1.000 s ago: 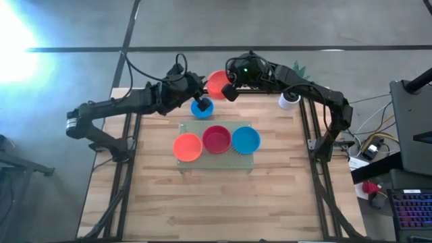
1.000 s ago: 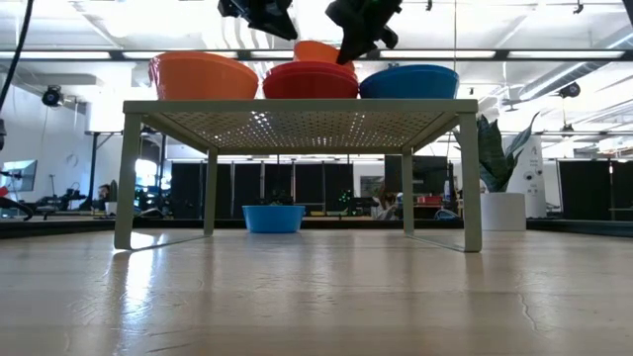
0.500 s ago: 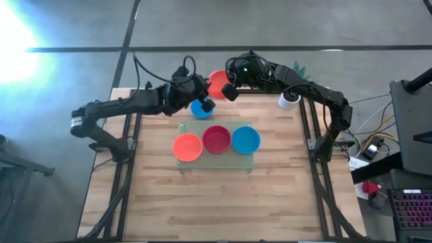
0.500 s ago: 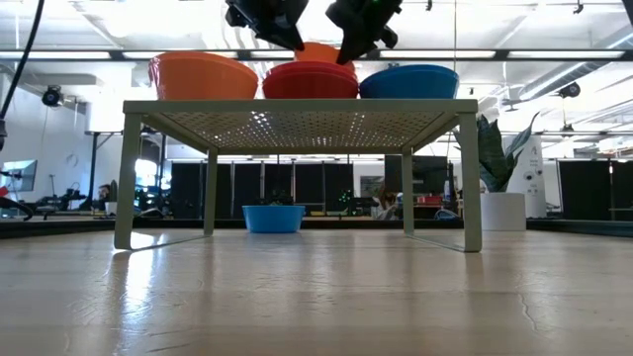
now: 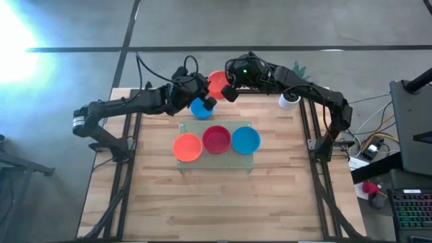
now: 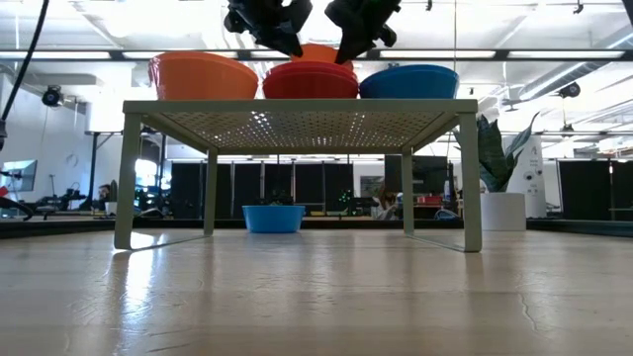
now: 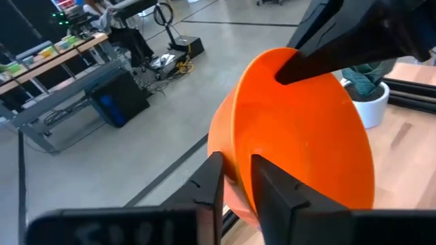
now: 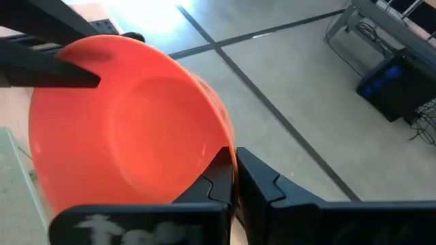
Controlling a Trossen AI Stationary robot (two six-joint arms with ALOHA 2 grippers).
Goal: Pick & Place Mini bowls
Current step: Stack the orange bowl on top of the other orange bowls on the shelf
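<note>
Wood table, far edge: your right gripper clamps the orange bowl's rim. Left gripper straddles the opposite rim; grip unclear.

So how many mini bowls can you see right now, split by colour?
Orange: 2, one on the rack, one held between both grippers
Red: 1
Blue: 2, one on the rack, one on the table
Total: 5

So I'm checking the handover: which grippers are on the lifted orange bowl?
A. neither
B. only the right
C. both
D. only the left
C: the right gripper pinches the orange bowl's rim, and the left gripper straddles the opposite rim.
</note>
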